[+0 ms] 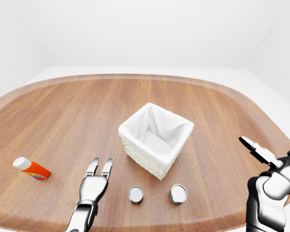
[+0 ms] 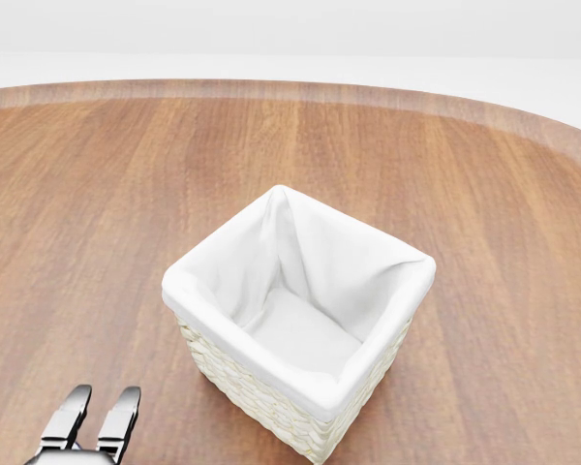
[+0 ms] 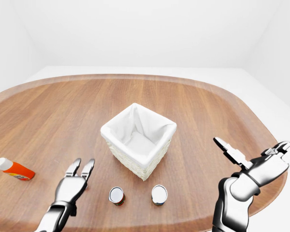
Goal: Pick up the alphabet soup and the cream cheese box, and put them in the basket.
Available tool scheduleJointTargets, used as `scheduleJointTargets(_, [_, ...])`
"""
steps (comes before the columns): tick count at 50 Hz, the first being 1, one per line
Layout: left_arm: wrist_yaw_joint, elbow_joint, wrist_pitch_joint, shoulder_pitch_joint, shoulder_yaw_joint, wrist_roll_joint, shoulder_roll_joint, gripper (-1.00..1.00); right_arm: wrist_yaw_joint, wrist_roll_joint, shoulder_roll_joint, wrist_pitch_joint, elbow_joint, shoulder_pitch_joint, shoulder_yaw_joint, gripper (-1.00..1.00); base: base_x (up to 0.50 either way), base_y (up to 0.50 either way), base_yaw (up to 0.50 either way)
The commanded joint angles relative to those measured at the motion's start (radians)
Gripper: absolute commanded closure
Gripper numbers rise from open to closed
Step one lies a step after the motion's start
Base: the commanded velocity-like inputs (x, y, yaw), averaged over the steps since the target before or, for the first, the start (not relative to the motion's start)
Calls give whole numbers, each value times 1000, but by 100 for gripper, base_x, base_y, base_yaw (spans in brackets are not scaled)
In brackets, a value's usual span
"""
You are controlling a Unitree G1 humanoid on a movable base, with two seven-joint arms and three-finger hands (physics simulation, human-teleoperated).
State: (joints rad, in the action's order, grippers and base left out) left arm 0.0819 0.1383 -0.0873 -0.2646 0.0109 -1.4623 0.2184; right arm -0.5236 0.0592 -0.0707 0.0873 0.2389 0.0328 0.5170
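Observation:
A wicker basket (image 1: 141,155) with a white cloth liner stands empty in the middle of the wooden table; the head view shows it close up (image 2: 234,370). Two small cans stand below it in the left-eye view, one on the left (image 1: 136,195) and one on the right (image 1: 178,194). I cannot tell which one is the alphabet soup. No cream cheese box shows in any view. My left hand (image 1: 100,165) is open, low over the table left of the left can. My right hand (image 1: 268,153) is open and empty at the right edge, apart from everything.
An orange bottle with a white cap (image 1: 32,169) lies on the table at the far left. The round-cornered table (image 1: 63,111) stands in a plain white room, and its edge runs close under my right hand.

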Motion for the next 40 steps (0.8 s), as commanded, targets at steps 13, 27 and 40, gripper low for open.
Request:
scheduleJointTargets(13, [67, 124, 0, 34, -2, 12, 25, -100, 0, -6, -1, 0, -12, -1, -3, -100, 0, 0, 0])
scheduleJointTargets(27, [84, 174, 0, 55, -7, 30, 38, -100, 0, -6, -1, 0, -8, -2, -3, -100, 0, 0, 0])
scheduleJointTargets(40, [113, 229, 0, 74, -7, 40, 47, -100, 0, -6, -2, 0, -12, -2, -3, -100, 0, 0, 0])
